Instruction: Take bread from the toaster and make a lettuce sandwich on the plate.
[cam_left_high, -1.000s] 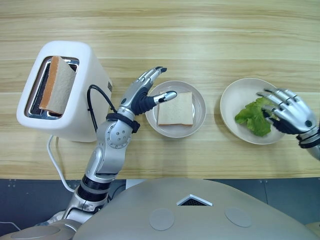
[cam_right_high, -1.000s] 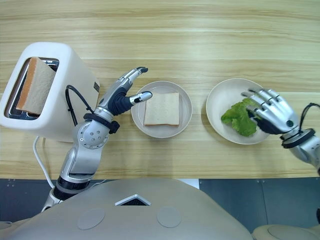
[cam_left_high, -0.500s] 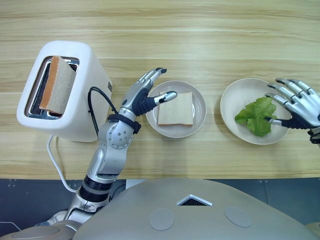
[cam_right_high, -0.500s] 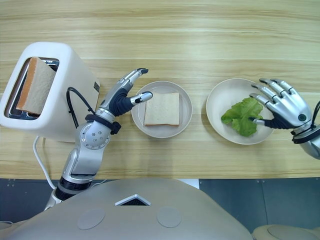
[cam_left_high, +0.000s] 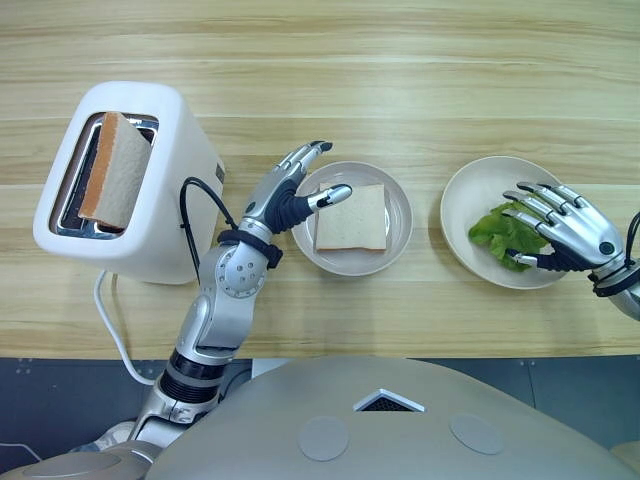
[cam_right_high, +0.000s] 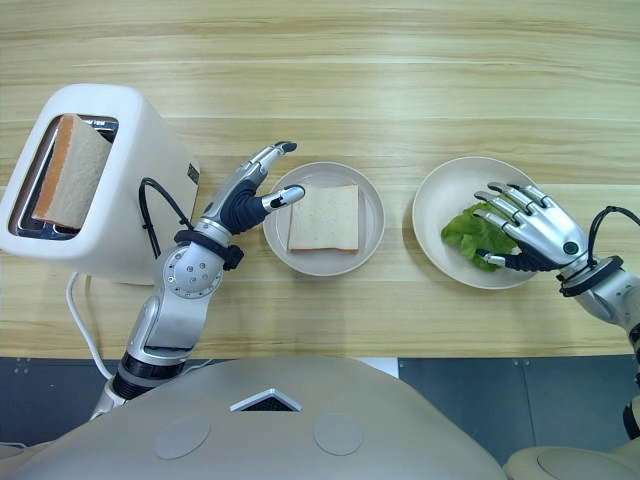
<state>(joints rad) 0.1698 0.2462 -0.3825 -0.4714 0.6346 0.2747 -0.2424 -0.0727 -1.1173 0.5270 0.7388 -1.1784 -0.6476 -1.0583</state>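
We see the right hand (cam_left_high: 570, 235) splayed open over the lettuce (cam_left_high: 493, 232) in its dish (cam_left_high: 470, 180), likely lining up a grab. The left hand (cam_left_high: 290, 190) is open at the plate (cam_left_high: 398, 240) holding the bread (cam_left_high: 350, 218), out of the way.

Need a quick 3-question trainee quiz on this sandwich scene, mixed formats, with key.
1. True or false: the toaster is empty.
2. What lies on the middle plate? A cheese; B one bread slice; C nothing.
3. Fill in: the ___ hand is over the lettuce.
Key: 1 false, a second slice stands in it; 2 B; 3 right hand.
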